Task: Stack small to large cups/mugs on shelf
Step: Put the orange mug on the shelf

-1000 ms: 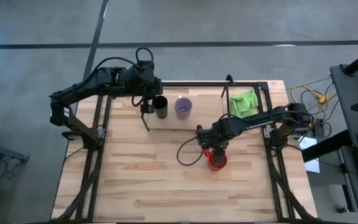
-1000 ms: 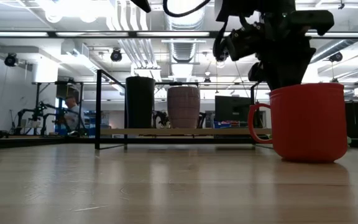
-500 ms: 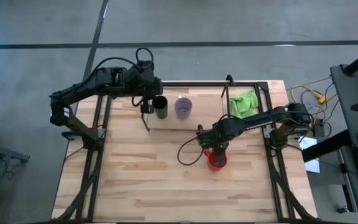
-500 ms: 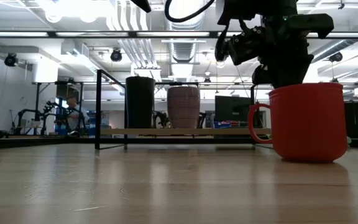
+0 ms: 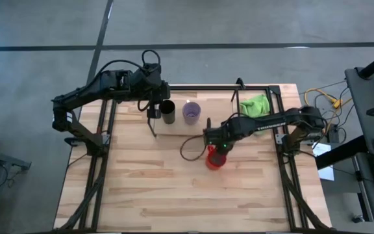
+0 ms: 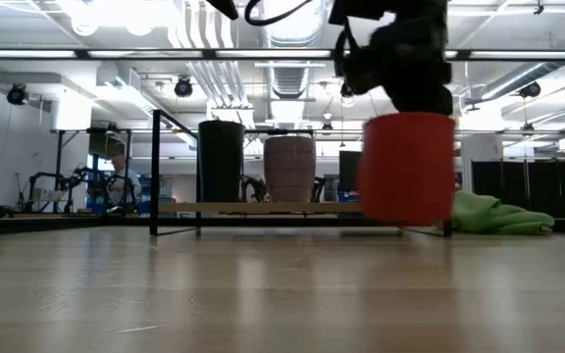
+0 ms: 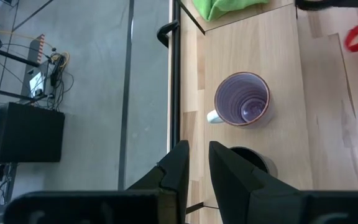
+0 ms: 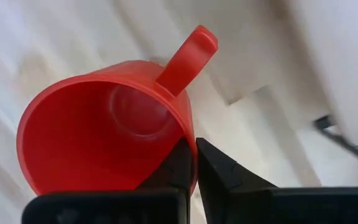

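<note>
A black tumbler (image 5: 167, 112) and a pale purple cup (image 5: 191, 112) stand upright, side by side, on the shelf's wooden board (image 6: 292, 208), as the low view shows (image 6: 221, 162) (image 6: 289, 169). Left of the tumbler my left gripper (image 5: 153, 109) waits, its fingers (image 7: 179, 168) a narrow gap apart with nothing between them. Near the table's middle my right gripper (image 5: 218, 148) is shut on the red mug (image 5: 213, 158), which hangs above the table (image 6: 407, 169). My right gripper pinches the red mug's wall at the rim (image 8: 188, 152), one finger inside the mug and one outside, on the handle's side (image 8: 188, 53). The fingers come from above, pointing down. The mug hangs below them, mouth up and slightly tilted, clear of the table.
A bright green cloth (image 5: 254, 106) lies on the table, right of the shelf. The shelf's thin black rods (image 6: 155, 172) rise around the board. A black cable (image 5: 190, 151) loops beside the mug. Bare wooden table (image 5: 154, 188) lies toward the near edge.
My right gripper has shut on the red mug's wall, lifted it off the table and carried it toward the left edge and a little toward the shelf. The mug has turned, so its handle no longer shows in the low view.
</note>
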Available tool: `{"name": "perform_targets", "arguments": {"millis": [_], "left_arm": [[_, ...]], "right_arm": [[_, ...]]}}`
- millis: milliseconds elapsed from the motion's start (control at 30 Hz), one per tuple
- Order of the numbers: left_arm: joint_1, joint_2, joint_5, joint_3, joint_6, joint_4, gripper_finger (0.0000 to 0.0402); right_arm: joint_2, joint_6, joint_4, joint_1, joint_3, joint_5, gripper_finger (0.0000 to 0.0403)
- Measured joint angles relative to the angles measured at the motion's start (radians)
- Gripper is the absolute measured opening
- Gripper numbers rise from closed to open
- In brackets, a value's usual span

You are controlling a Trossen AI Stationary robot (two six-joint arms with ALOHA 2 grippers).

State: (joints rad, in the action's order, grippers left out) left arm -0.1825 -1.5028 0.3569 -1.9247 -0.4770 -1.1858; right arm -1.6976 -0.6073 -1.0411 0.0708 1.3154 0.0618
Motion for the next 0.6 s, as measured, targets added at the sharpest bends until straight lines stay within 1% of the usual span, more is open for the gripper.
{"name": "perform_targets", "arguments": {"millis": [100,167,267,400,600], "left_arm": [[0.0,0.0,0.0,0.0,0.0,0.0,0.0048],[-0.001,0.0,0.0,0.0,0.0,0.0,0.0048],[0.0,0.0,0.0,0.0,0.001,0.0,0.0048],[0.0,0.0,0.0,0.0,0.001,0.0,0.0048],[0.0,0.0,0.0,0.0,0.002,0.0,0.0048]], "right_arm": [[0.009,-0.061,-0.005,-0.027,0.038,-0.037,0.0009],[0.013,-0.073,-0.013,-0.046,0.06,-0.04,0.0009],[0.014,-0.073,-0.072,-0.075,0.088,-0.041,0.0009],[0.014,-0.079,-0.158,-0.116,0.124,-0.098,0.0009],[0.022,-0.03,-0.159,-0.187,0.18,-0.125,0.0009]]}}
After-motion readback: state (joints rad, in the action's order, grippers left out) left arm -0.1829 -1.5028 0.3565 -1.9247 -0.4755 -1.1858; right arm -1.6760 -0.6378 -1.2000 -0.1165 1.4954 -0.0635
